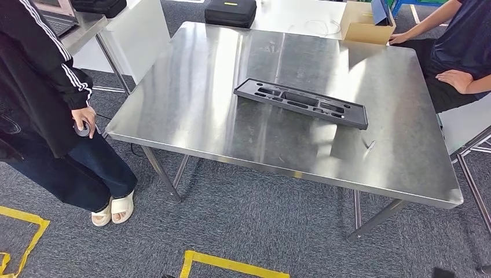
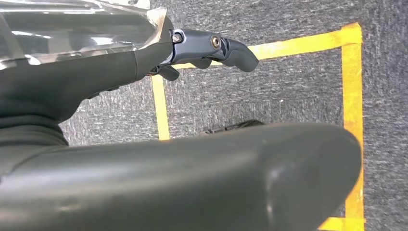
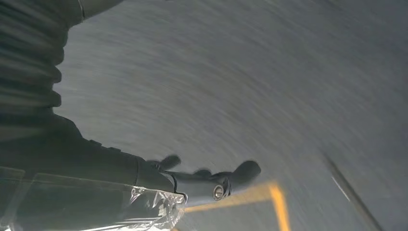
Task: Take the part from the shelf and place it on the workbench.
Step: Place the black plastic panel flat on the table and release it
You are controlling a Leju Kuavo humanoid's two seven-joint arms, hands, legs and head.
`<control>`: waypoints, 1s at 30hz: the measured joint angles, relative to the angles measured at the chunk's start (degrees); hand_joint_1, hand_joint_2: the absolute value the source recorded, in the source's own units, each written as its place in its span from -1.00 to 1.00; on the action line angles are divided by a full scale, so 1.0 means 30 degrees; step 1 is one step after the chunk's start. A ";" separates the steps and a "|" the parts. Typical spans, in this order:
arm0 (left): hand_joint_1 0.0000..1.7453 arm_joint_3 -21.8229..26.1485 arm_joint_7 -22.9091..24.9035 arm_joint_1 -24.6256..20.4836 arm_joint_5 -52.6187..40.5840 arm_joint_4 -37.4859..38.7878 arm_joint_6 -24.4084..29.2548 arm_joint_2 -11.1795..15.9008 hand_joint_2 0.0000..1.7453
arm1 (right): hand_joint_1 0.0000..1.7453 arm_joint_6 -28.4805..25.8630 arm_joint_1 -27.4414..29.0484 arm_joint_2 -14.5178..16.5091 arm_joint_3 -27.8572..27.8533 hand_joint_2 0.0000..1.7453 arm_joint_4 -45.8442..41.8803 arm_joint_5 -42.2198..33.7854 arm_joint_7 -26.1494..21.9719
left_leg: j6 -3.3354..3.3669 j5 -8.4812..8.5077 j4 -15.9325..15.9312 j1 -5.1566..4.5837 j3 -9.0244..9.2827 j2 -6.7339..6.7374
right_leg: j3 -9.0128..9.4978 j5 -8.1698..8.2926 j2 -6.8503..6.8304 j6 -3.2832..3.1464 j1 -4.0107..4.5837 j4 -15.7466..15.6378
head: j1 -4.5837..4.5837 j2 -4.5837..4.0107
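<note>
Floor: grey carpet [image 1: 260, 231] lies nearest my head camera, marked with yellow tape lines [image 1: 231, 263].
Workbench: steel workbench [image 1: 191, 104] stands beyond the tape, its top shiny and reflective.
Part: black moulded part [image 1: 301, 102], long and flat with shaped recesses, lies on the workbench top near the middle, slightly askew to the table edges, touched by no hand.
Left hand: my left hand [image 2: 211, 48] hangs over the carpet beside a yellow tape corner; the fingers I can see are stretched out with nothing in them, though I cannot tell for the ones hidden behind the cover.
Right hand: my right hand [image 3: 211, 180] hangs over the carpet in a motion-blurred picture; fingers look extended and hold nothing, yet I cannot tell their spread for sure.
Person, left side: a person in a black jacket with white stripes [image 1: 40, 75] stands beside the workbench corner, holding a small dark object [image 1: 83, 130].
Person, far right: a seated person [image 1: 457, 52] rests a hand by a cardboard box [image 1: 365, 26].
Far side: a black case [image 1: 230, 11] sits on a white table beyond the workbench.
</note>
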 joint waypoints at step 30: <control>-1.00 -0.0452 0.0447 0.0048 -0.0448 0.0004 -0.0324 0.0281 -1.00 | -1.00 0.1814 0.0945 0.3716 0.3906 1.00 0.3266 0.2899 0.2564 | -0.1333 -0.0711 -0.0069 0.0803 0.0971 -0.0356 | -0.0495 0.0810 0.0047 0.0018 -0.0159 -0.0150 | -0.0113 0.0000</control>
